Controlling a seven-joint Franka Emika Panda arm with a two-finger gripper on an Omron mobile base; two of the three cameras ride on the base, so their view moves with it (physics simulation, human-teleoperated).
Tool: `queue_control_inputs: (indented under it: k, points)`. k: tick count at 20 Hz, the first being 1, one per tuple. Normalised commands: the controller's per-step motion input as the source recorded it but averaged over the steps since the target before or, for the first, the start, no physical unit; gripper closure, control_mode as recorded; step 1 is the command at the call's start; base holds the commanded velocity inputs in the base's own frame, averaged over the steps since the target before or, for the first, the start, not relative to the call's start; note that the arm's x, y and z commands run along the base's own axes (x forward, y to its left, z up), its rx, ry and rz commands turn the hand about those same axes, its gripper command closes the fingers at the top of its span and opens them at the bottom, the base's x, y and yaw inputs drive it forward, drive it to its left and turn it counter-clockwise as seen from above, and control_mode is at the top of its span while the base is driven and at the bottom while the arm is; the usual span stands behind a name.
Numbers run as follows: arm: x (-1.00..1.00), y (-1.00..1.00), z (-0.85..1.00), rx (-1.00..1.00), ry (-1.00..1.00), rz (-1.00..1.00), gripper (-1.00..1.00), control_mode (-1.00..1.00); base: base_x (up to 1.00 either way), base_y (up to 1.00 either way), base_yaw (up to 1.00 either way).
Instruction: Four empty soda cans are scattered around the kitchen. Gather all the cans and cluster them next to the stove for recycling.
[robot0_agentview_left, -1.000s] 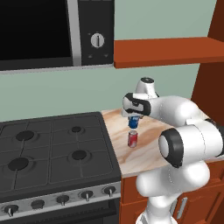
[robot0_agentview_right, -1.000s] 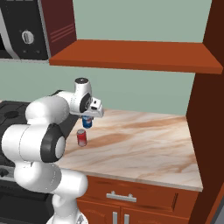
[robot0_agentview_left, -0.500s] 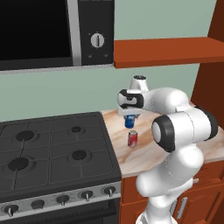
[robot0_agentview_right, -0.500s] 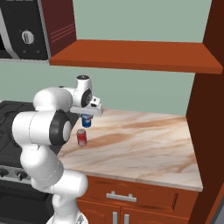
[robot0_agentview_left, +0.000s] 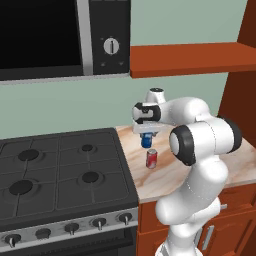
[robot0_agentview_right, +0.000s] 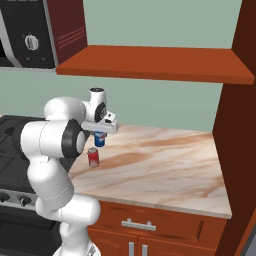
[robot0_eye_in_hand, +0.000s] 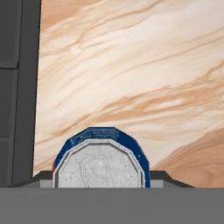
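You have one black four-burner stove (robot0_agentview_left: 60, 170) with dark grates at lower left, one beige marbled surface (robot0_agentview_right: 165, 165) beside it, and two small cylindrical cans: a red can (robot0_agentview_left: 151, 158) upright at centre, and a blue can (robot0_agentview_left: 146, 140) clamped in the tool (robot0_agentview_left: 146, 136) just above

No legible text anywhere.
Blue can (robot0_agentview_left: 146, 140) logo and microwave (robot0_agentview_left: 65, 37) dial marks too small to read.
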Motion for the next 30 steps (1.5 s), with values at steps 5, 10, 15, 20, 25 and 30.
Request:
queue_control_inputs:
  k: [5,10,15,20,25,30]
  points:
    - [0.05,0.0,-0.17,0.0,0.0,0.0,1.0,-1.0,0.0,0.0,0.0]
    - [0.13,0.0,0.0,0.0,0.01,0.0,1.0,-1.0,0.0,0.0,0.0]
    - [0.11,0.03,-0.24,0.0,0.0,0.0,1.0,-1.0,0.0,0.0,0.0]
    - [0.11,0.04,-0.19,0.0,0.0,0.0,1.0,-1.0,0.0,0.0,0.0]
    - [0.03,0.01,-0.22,0.0,0.0,0.0,1.0,-1.0,0.0,0.0,0.0]
    - [0.0,0.01,-0.28,0.0,0.0,0.0,1.0,-1.0,0.0,0.0,0.0]
